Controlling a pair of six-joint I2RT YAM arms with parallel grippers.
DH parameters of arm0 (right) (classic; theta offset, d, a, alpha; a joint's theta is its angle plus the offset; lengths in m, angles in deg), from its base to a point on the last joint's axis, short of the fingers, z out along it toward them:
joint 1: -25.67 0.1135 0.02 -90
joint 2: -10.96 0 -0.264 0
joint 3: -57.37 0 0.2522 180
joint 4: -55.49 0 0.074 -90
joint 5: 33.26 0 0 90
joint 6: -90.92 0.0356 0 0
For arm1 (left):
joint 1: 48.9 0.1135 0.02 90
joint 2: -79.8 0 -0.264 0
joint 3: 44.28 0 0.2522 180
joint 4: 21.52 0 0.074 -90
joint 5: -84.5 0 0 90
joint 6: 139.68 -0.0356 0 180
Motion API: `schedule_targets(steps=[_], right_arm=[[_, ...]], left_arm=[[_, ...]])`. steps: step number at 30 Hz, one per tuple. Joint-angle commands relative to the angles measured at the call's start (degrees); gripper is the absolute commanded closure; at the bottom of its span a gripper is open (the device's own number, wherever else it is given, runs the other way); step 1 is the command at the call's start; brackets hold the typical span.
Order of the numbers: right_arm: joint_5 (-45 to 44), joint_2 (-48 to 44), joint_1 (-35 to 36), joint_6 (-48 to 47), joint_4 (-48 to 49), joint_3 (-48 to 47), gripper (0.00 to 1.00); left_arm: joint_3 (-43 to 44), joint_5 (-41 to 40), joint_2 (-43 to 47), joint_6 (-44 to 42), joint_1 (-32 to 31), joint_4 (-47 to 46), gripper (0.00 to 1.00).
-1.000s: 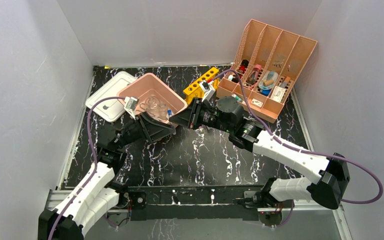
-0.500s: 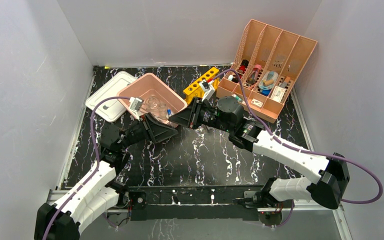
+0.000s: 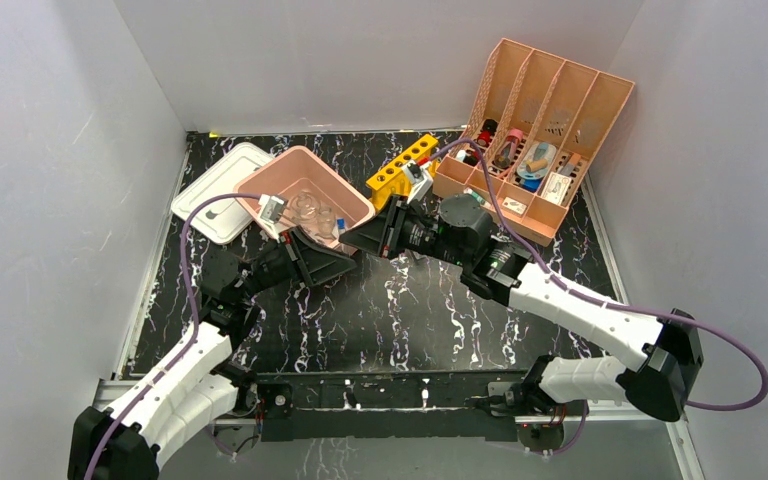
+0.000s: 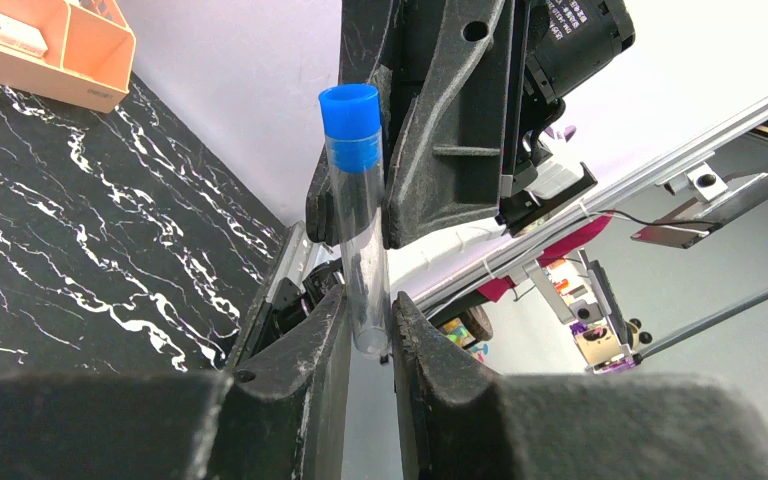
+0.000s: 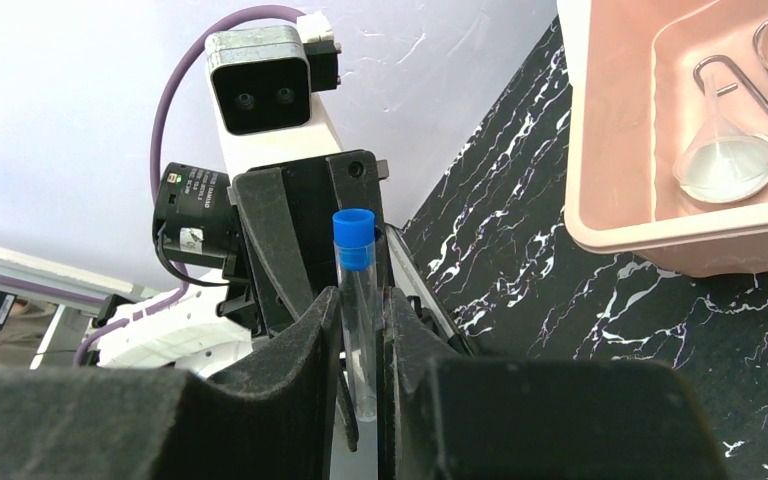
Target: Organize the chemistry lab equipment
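Top view: left gripper (image 3: 338, 258) and right gripper (image 3: 352, 238) are met beside the pink tub (image 3: 260, 192). Left wrist: the blue-capped test tube (image 4: 365, 250), aloft, has just been clamped by the left jaws. Right wrist: it is also gripped there; handover judged begun.

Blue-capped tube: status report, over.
Left tool, right tool both shut on blue-capped tube. Held beside pink tub. Nothing in the way.
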Motion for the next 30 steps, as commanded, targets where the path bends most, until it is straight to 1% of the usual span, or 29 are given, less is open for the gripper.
schedule_targets(steps=[1,15,22,30], right_arm=[[-1.22,-2.92,-0.7,-0.52,2.35,0.12,0.79],[-3.2,-7.52,-1.15,-0.6,0.88,3.31,0.8],[-3.73,-8.93,-1.15,-0.44,0.54,4.24,0.81],[-3.28,-8.43,-1.16,-0.42,1.3,3.89,0.81]], left_arm=[[0.83,-0.18,1.47,-1.33,-0.09,-2.08,0.88],[2.57,-0.69,2.85,-5.01,-0.08,4.23,0.87],[3.24,-0.61,2.98,-5.38,-0.07,4.91,0.87],[3.38,-0.12,3.15,-5.22,-0.12,5.03,0.92]])
